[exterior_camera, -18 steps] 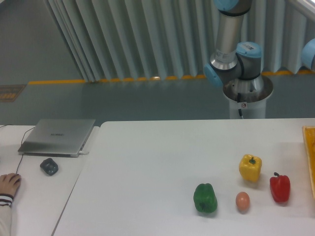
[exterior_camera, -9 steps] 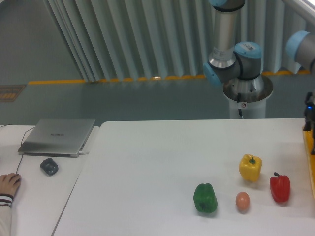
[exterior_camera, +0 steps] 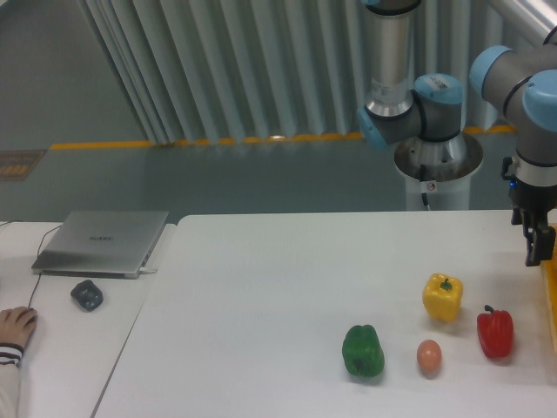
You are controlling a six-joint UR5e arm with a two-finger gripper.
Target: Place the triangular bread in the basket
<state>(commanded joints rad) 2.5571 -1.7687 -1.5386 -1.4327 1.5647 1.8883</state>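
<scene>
Although the triangular bread cannot be seen anywhere, the basket [exterior_camera: 551, 287] shows as an orange sliver at the table's [exterior_camera: 261, 287] right edge, directly below the claw [exterior_camera: 535, 246]. Whether the claw is spread or clenched cannot be told, but it is not carrying anything. The red pepper [exterior_camera: 494, 333] lies nearby.
</scene>
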